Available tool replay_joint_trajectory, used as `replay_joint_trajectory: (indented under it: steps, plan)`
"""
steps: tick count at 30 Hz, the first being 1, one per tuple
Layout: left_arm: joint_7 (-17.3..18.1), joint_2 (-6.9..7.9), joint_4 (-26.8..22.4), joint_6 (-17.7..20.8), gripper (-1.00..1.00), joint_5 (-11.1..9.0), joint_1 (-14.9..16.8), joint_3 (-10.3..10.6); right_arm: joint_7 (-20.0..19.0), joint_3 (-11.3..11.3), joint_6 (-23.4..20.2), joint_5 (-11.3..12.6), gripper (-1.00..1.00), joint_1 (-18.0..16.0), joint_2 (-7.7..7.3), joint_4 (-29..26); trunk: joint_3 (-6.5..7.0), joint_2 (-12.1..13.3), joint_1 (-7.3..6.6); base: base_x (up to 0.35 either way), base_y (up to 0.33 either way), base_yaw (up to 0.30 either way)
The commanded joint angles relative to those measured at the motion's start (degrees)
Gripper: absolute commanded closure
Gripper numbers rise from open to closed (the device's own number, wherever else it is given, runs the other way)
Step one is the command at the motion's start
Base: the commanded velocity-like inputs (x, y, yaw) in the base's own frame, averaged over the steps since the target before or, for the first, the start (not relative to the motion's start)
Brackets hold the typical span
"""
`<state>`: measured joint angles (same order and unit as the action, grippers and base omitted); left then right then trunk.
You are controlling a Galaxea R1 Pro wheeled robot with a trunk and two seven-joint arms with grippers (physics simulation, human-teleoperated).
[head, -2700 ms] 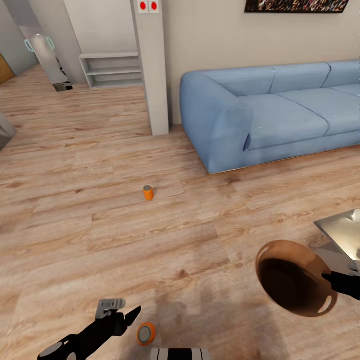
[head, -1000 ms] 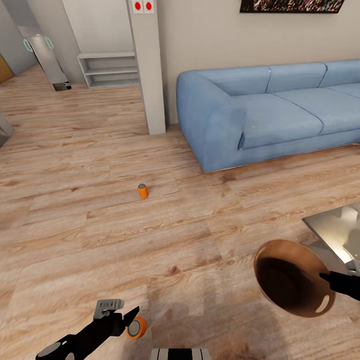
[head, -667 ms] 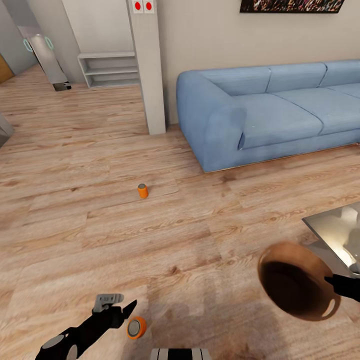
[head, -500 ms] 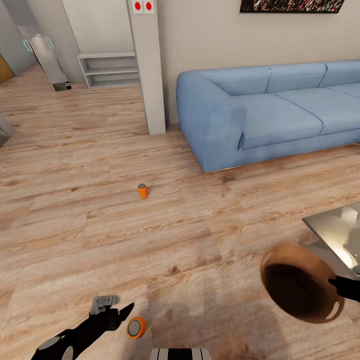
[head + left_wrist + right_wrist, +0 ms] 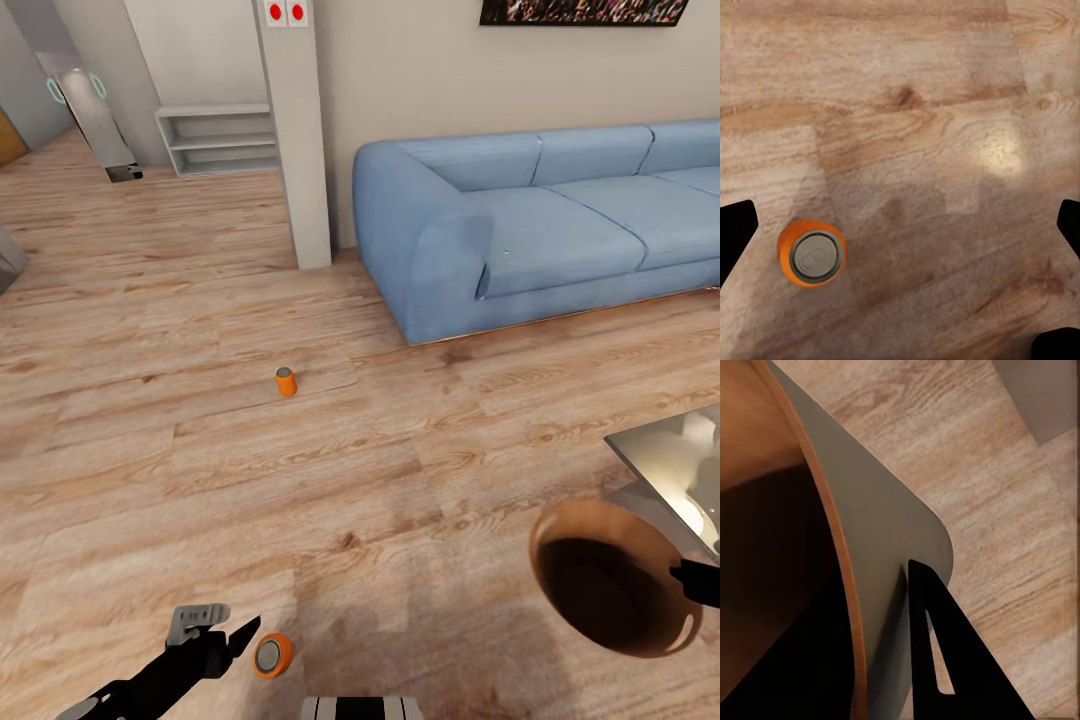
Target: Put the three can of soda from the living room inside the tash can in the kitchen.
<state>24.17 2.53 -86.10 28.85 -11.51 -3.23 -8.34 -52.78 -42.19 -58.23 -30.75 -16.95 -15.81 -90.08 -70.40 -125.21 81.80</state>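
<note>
One orange can of soda (image 5: pixel 272 656) stands on the wood floor just in front of me, its silver top up. My left gripper (image 5: pixel 222 628) hangs open beside it, a little apart. From the left wrist view the can (image 5: pixel 811 253) sits near one of the wide-spread fingers (image 5: pixel 735 234). A second orange can of soda (image 5: pixel 286 381) stands farther out on the floor. My right gripper (image 5: pixel 694 581) is shut on the rim of the coppery tash can (image 5: pixel 610 578), held off the floor, mouth towards me. In the right wrist view a black finger presses on its wall (image 5: pixel 870 547).
A light-blue sofa (image 5: pixel 540 230) lines the back right wall. The corner of a low shiny coffee table (image 5: pixel 668 462) lies close behind the bin. A white pillar (image 5: pixel 298 130) and low shelves (image 5: pixel 215 140) stand at the back left.
My left gripper has drawn back down and left, off the near can, which stays put. The bin in my right gripper has sunk and drifted right.
</note>
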Motion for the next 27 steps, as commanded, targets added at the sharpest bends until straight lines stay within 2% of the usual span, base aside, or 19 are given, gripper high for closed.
replay_joint_trajectory:
  steps: [1, 11, 12, 27]
  plan:
    - [0.0, 0.01, 0.0, 0.0, -1.0, 0.0, 0.0, 0.0, -0.1, 0.0, -0.2, 0.3, 1.0, 0.0, -0.01, 0.0, 0.0, 0.0, 0.0, 0.0, 0.0, 0.0]
    - [0.2, 0.16, 0.0, 0.0, -1.0, -0.1, 0.0, 0.0, -0.1, -0.1, -0.2, -1.3, 1.0, 0.0, 0.03, 0.0, 0.0, 0.0, 0.0, 0.0, 0.0, 0.0]
    - [0.5, 0.27, 0.0, 0.0, -1.0, -0.1, 0.0, 0.0, -0.1, -0.1, -0.2, 11.1, 1.0, 0.0, 0.03, 0.0, 0.0, 0.0, 0.0, 0.0, 0.0, 0.0]
    - [1.9, 0.6, -0.1, 0.1, -1.0, 0.3, 0.0, 0.4, -0.1, -0.2, -0.2, 11.1, 1.0, 0.0, -0.09, 0.0, 0.0, 0.0, 0.0, 0.0, 0.0, 0.0]
